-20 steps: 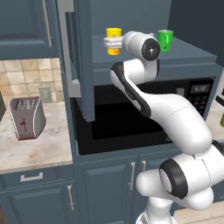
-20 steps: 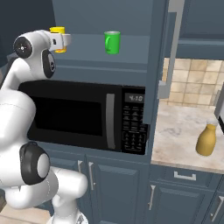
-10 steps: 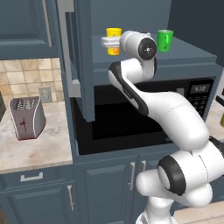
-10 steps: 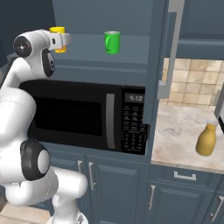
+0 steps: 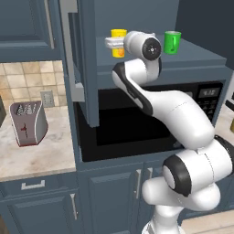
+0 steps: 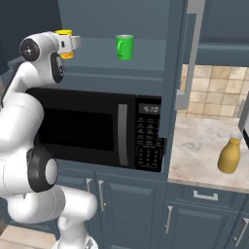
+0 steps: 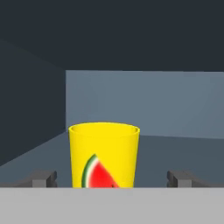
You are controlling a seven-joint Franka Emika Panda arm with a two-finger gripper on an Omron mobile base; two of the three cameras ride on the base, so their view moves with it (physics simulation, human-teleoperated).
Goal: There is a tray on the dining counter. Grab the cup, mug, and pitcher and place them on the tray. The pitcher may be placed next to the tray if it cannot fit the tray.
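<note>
- One cup (image 7: 104, 155), bright yellow with a watermelon slice on its side, stands upright on the shelf (image 6: 146, 73) above the microwave (image 6: 97, 127), mouth up, long axis vertical.
- One mug (image 6: 124, 47), bright green, stands upright on the same shelf, well apart from the cup; in the left base view its handle shows on the side away from the cup.
- One pitcher (image 6: 229, 155), amber and bottle-shaped, stands upright on the table (image 6: 204, 151) right of the microwave, neck up.
- One toaster (image 5: 28, 123) sits on the table left of the cabinet.
- One claw (image 7: 111, 178), spread wide: the hand view shows its two fingertips (image 7: 43, 179) on either side of the cup's lower half, with clear gaps to the cup's sides, nothing pinched.
</note>
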